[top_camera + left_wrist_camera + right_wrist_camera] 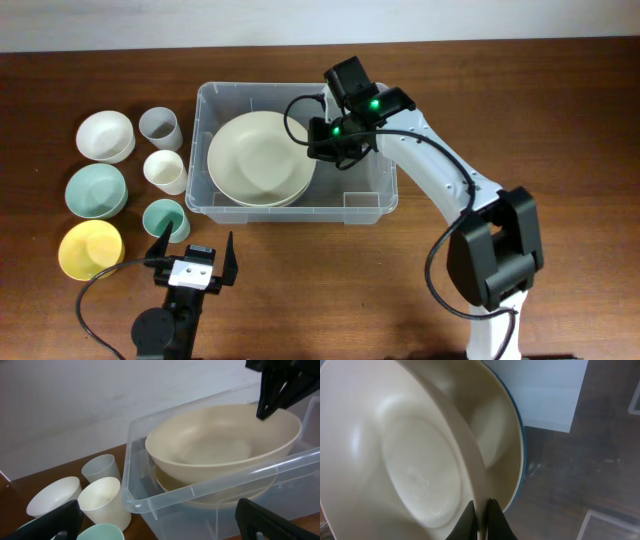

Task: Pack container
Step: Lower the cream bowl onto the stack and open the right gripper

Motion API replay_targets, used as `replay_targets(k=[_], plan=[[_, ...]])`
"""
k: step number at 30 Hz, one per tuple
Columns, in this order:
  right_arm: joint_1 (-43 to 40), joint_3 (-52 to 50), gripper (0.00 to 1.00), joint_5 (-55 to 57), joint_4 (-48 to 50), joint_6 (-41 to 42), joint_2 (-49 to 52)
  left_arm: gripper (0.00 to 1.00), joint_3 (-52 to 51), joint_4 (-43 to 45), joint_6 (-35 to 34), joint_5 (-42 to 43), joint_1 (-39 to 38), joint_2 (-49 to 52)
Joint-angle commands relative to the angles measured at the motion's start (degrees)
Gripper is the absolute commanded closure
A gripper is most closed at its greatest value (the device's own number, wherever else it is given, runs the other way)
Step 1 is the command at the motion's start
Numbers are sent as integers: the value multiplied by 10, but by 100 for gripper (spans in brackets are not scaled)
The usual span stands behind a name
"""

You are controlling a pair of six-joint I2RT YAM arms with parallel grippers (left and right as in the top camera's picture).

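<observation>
Right claw (481, 510) pinched shut on the rim of the cream bowl (415, 460), one dark fingertip inside the lip and one outside, wall of the bowl between them. Seen from overhead, same claw (318, 150) at the bowl's right edge, reaching down into the container (300, 215). Cream bowl (262, 158) tilted, its gripped side raised, resting in a second bowl (520, 435) with a blue edge. Both inside the container, toward its left half; white label (545, 395) on the clear base just beyond them. From the left wrist, black claw (272, 397) over the far rim of the cream bowl (220, 445), clear container rim (135, 505) in front.

Container in the middle of the wooden table (500, 80), long side toward the left arm.

Left of it, close together: white bowl (106, 135), grey cup (160, 128), cream cup (165, 172), pale green bowl (97, 190), teal cup (165, 218) just beside the container's front left corner, yellow bowl (90, 250).

Left claw (194, 248) spread wide, holding nothing, well above the table just in front of the teal cup, well apart from the right one.
</observation>
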Motion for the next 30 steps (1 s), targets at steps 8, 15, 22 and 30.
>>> replay_targets(k=[8,15,22,30], plan=[[4,-2,96,-8,30,5,27,0,-1,-3,9,-4,3,-4],[4,-2,89,-11,30,5,30,0,-1,-3,9,-4,3,-4],[4,-3,89,-26,32,16,30,0,-1,-3,9,-4,3,-4],[4,-3,93,-47,32,19,30,0,-1,-3,9,-4,3,-4]])
